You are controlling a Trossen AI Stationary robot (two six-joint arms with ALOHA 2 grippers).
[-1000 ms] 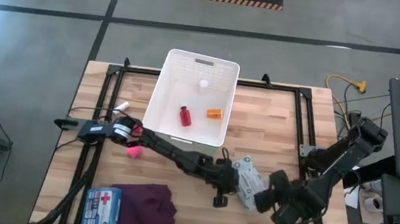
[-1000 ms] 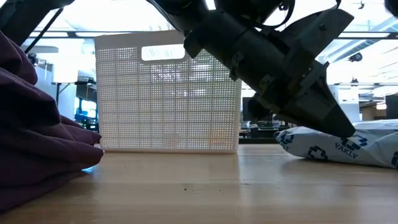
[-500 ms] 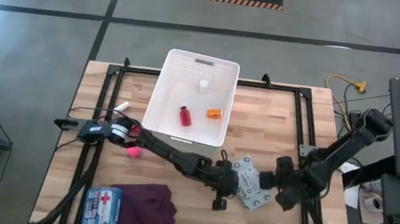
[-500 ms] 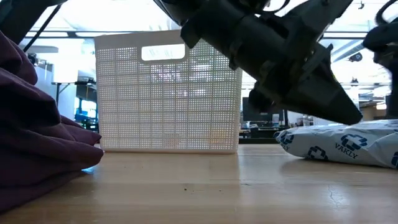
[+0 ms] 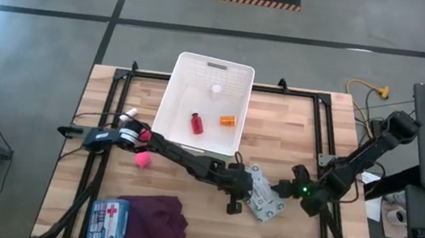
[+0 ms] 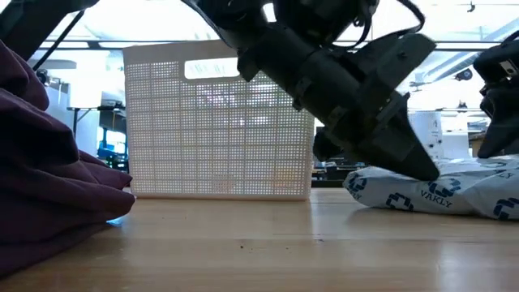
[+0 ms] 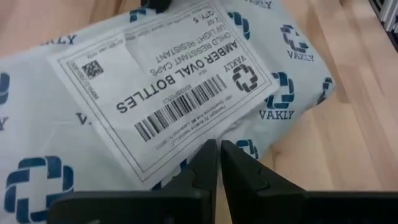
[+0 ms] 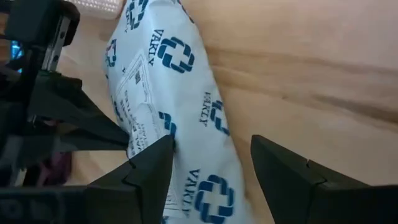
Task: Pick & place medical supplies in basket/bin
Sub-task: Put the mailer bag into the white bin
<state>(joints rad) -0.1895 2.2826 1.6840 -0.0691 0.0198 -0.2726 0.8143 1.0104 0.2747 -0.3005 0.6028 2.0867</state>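
The white-blue patterned pouch point(image 5: 266, 199) lies flat on the table, right of centre. My left gripper point(image 5: 246, 190) is shut, with its tips on the pouch's top. My right gripper point(image 5: 291, 192) is open at the pouch's right end, and in its wrist view the fingers stand on either side of the pouch point(image 8: 186, 93). The white basket point(image 5: 174, 90) stands at the far middle and holds the red bottle point(image 5: 196, 123), the orange box point(image 5: 228, 121) and the white vial point(image 5: 217, 89). The pink cube point(image 5: 142, 159) and the blue first-aid pouch point(image 5: 109, 222) lie on the left. My left gripper touches the pouch's upper face with its shut fingertips point(image 7: 208, 155), right beside the edge of the printed label point(image 7: 186, 140). It slants down from the table's left. The pouch lies flat on the wood. My right gripper straddles the pouch's end point(image 8: 208, 146); I cannot tell whether it touches.
The dark purple cloth point(image 5: 155, 219) lies bunched at the near left beside the first-aid pouch and fills the low view's left side. Black frame rails point(image 5: 322, 137) run along the table's left and right sides. Bare wood lies between the basket and the pouch.
My right gripper has come down at the pouch's right end and shifted slightly toward the far edge. My left gripper's shut tips have come down onto the pouch. In the low view the pouch has slid slightly toward the table's left.
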